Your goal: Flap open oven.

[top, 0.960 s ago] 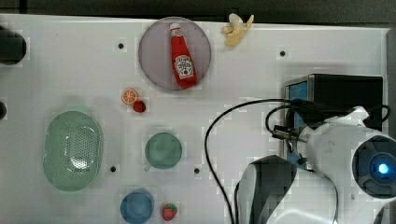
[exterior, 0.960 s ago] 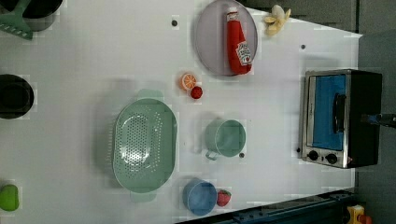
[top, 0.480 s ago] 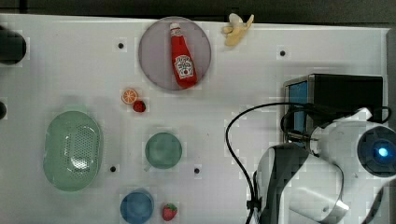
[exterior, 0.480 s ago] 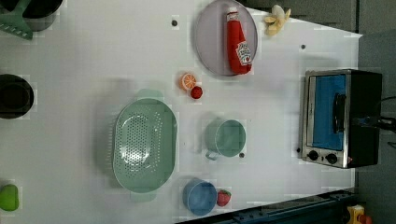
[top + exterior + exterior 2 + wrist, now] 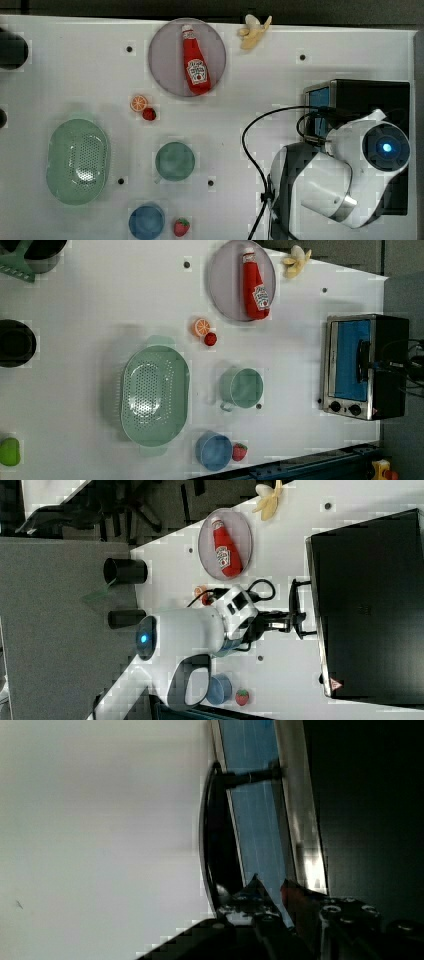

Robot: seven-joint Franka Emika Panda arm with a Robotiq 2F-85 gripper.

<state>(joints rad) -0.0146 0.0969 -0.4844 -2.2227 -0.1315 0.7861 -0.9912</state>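
In the top view the oven (image 5: 370, 95) sits at the table's (image 5: 75, 65) right edge under the arm; in the left view its door is shut — and in the right view the gripper (image 5: 296, 618) is at the handle (image 5: 294, 607).

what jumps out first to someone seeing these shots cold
The white robot arm reaching across the table, its hand at the black bar handle of the toaster oven, whose blue glass door looks shut. Next, the red ketchup bottle lying on a grey plate at the top view's upper middle.
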